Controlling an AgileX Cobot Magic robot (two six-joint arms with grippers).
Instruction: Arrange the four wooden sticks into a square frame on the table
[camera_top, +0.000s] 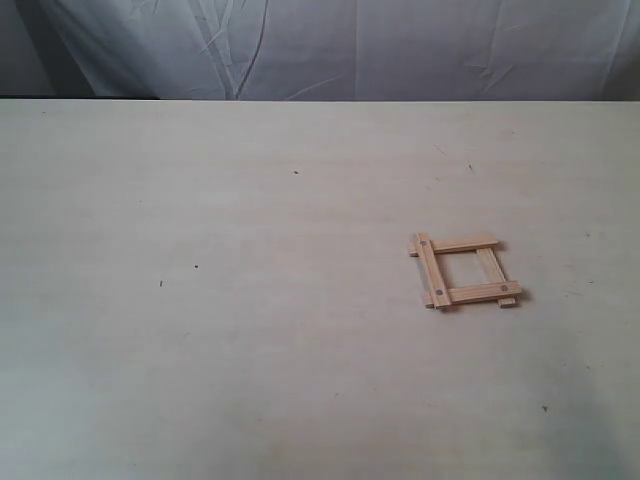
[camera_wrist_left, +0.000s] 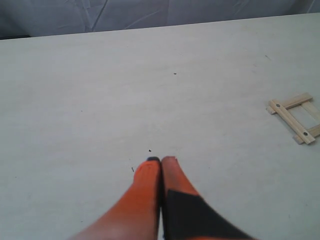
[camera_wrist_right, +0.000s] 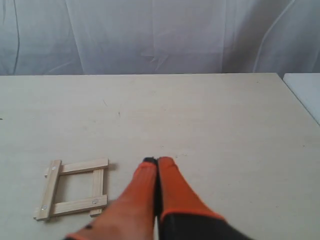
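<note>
We note large pale beige wood-grain table (camera_top: 200, 350). Small open square frame of four pale wood strips (camera_top: 478, 294) lies flat right of centre, ends overlapped to lock corners. We judge task done. Orange left gripper (camera_wrist_left: 161, 161) and orange right gripper (camera_wrist_right: 157, 161) are fully closed, empty, and clear of frame, likely to avoid nudging it.

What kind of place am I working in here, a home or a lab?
Probably a lab test bench, not a home: a plain pale table, a wrinkled white cloth backdrop hung behind it, and a small square frame of sticks as the workpiece.
</note>
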